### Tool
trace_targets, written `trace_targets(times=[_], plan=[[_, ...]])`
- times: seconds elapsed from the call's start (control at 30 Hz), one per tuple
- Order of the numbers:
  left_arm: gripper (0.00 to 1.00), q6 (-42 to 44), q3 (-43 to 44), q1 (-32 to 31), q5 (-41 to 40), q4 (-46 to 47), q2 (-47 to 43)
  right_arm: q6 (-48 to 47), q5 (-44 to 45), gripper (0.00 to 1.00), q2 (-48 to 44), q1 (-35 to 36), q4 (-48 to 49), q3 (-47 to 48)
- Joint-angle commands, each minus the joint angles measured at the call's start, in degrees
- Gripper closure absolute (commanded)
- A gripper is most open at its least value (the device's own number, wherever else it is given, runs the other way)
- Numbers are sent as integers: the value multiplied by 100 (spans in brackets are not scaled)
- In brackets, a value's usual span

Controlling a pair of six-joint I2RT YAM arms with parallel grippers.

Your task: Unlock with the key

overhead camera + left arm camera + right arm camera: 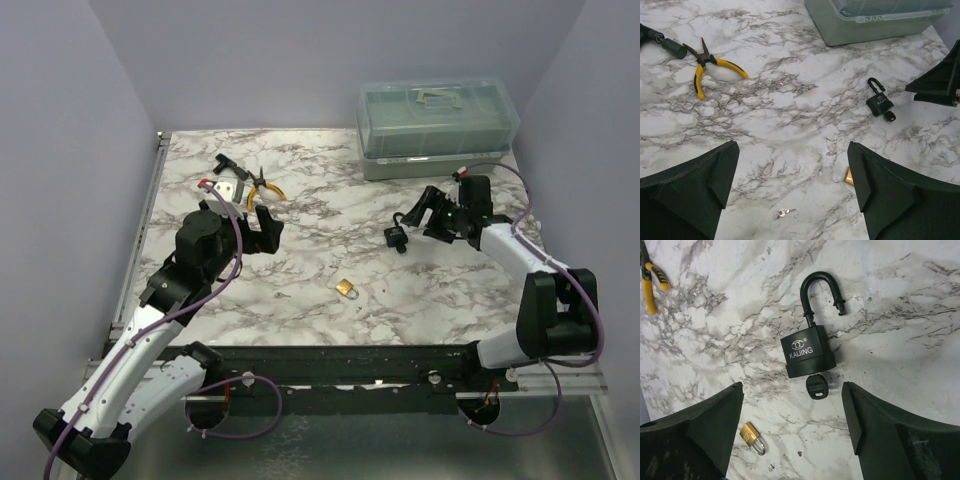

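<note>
Top view: the translucent green lidded plastic box (438, 125) sits at 1 o'clock by the back edge, contents hard to make out. Bare white marble tabletop (300, 260) fills the centre.

Left wrist: the left gripper (792, 147) is spread wide and empty, with the tiny silver-grey metal key (782, 213) at 6 o'clock.

Right wrist: the right gripper (792, 385) is spread and empty, with the black padlock (807, 356) at 12 o'clock.

Both gape wide: left end effector (262, 228) and right end effector (416, 212).

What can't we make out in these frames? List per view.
Left wrist: brass padlock mostly hidden behind a finger of the left gripper; shackle unreadable there.
Left wrist: silver key too small to read its teeth.
Top view: storage box contents hazed by its translucent lid.
Right wrist: pliers cut off by the left edge.
Right wrist: black key blade hidden inside the black padlock.
</note>
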Motion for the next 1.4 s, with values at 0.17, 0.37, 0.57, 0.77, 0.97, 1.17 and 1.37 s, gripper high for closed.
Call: trace_targets(times=[0.17,0.37,0.57,0.77,0.97,1.17,1.37], plan=[[2,101,-30,58,108,-56,25,-171,675,14,-960,506,-887,90],[3,102,-13,93,156,-56,78,1056,1277,20,-1330,1648,-1047,-335],[3,89,-21,119,152,-60,81,2477,1746,25,-1326,2840,-907,-628],[3,90,-22,121,128,-64,72,4085,2570,24,-1242,3740,-1231,-662],[3,76,-22,128,39,-95,43,5032,3020,23,-838,4161,-1616,-425],[3,65,-10,129,-13,-115,42,5171,3048,25,-328,4272,-1684,-92],[3,57,5,129,-120,-161,61,5058,2950,27,-59,4339,-1424,-17]])
